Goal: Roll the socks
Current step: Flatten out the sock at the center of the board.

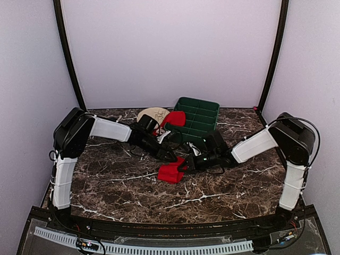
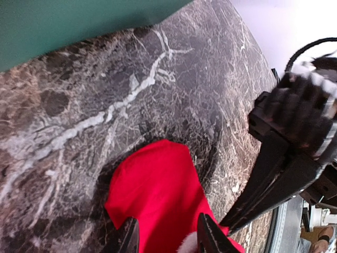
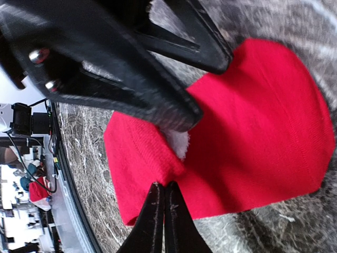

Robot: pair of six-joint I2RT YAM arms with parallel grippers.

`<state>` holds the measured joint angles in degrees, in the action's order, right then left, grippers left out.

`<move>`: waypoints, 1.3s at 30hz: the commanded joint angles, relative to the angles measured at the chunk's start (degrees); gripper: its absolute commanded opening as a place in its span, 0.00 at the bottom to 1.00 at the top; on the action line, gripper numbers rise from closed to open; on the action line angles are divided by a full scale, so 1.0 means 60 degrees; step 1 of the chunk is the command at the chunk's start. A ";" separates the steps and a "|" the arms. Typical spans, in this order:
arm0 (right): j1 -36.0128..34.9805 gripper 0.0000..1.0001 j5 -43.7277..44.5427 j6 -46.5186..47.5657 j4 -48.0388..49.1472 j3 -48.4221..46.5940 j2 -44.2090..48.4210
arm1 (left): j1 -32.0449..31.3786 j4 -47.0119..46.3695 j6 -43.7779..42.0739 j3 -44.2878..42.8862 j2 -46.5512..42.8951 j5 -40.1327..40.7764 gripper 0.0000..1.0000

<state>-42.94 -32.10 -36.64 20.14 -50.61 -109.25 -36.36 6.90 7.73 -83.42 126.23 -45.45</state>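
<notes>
One red sock [image 1: 171, 172] lies partly folded on the marble table [image 1: 106, 180], mid-table, with both grippers over it. My left gripper [image 2: 167, 240] is open; its fingers [image 2: 208, 234] stand astride the sock [image 2: 158, 195], tips down on the fabric beside a white patch [image 2: 187, 243]. My right gripper [image 3: 164, 187] is shut, its tips pinched at the corner of the folded-over flap of the sock [image 3: 253, 132]. The left gripper's fingers [image 3: 174, 110] cover part of the white patch [image 3: 181, 142]. A second red sock [image 1: 175, 118] lies at the back by the tray.
A dark green compartment tray [image 1: 199, 117] stands at the back centre-right, and a beige plate [image 1: 151, 114] sits to its left. The two arms meet over the table's middle, fingers almost touching. Lilac walls close in the back and sides.
</notes>
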 commanded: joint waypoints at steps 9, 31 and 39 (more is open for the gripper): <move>-0.0893 0.06 0.0780 0.2247 -0.0645 -0.0207 0.1255 | 0.0477 -0.0468 0.1020 0.0589 -0.1789 0.0347 0.41; -0.3010 0.44 0.3388 0.4167 -0.2446 0.0884 0.3242 | 0.0248 -0.0173 0.1020 0.2887 -0.4054 0.1406 0.41; -0.2291 0.45 0.5035 0.3473 -0.3215 0.0023 0.2389 | -0.0978 0.1396 -0.0132 0.3041 -0.4382 0.2959 0.38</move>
<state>-59.64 -7.73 -12.19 2.26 -47.92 -92.36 -39.81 9.04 11.42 -67.00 102.98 -32.88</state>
